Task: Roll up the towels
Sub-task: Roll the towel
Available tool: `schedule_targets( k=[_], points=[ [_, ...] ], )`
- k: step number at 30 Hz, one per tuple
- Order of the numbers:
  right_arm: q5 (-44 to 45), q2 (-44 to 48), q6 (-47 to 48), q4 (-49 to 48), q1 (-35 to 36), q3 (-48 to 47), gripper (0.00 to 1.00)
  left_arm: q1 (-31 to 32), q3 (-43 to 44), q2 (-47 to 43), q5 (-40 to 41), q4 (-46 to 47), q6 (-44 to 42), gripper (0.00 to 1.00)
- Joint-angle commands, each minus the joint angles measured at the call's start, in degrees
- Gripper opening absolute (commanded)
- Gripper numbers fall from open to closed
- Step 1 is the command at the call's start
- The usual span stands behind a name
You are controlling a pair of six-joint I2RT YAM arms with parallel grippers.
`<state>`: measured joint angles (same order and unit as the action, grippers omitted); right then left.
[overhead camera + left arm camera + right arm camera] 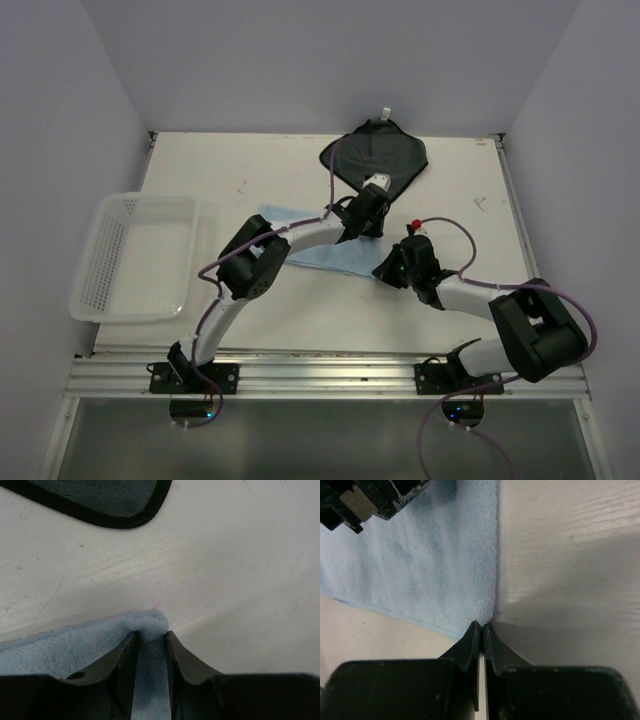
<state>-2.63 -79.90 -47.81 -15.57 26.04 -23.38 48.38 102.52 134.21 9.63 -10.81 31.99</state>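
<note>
The soft light blue square towel [330, 258] lies flat in the middle of the white table [250, 170]. It is not rolled yet. The dark grey towel with the small white tag [378, 155] lies flat too, farther back, just past the blue one.

The left arm [310, 235] reaches over the blue towel to its far right corner. Its jaws are still closing on that corner, and the cloth puffs up in a little bump at their tips. The right arm [465, 293] is at the near right corner of the same towel. Its jaws are pressed together, with their tips right at the corner. I cannot tell if they pinch any cloth.

So the towel's right edge runs from one pair of jaws to the other, far to near. The rest of the blue towel stretches away to the left, toward the white plastic mesh basket [140, 198]. Its long way goes left and right. I think the roll has to start at this right edge and go left, with both arms moving side by side.
</note>
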Motion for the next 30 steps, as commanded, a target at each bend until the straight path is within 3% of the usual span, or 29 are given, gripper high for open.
schedule_targets(
  k=[1,4,13,18,30],
  points=[
    [7.0,1.4,8.2,14.0,1.5,-1.6,0.00,-0.9,1.6,2.1,-0.6,-0.5,0.7,0.31],
    [10.6,2.7,10.2,18.4,3.1,-3.3,0.00,-1.4,1.6,1.9,-2.0,0.2,1.6,0.25],
    [15.3,3.7,11.3,29.0,3.5,-8.7,0.00,-2.7,2.0,-0.3,-7.7,2.1,3.7,0.25],
    [22.2,5.5,14.6,35.8,4.5,-13.2,0.00,-3.6,0.6,-2.1,-11.7,6.0,4.5,0.24],
    [27.7,4.8,18.7,42.6,7.6,-19.3,0.00,-4.9,-1.1,-4.0,-16.5,12.0,4.1,0.24]
  ],
)
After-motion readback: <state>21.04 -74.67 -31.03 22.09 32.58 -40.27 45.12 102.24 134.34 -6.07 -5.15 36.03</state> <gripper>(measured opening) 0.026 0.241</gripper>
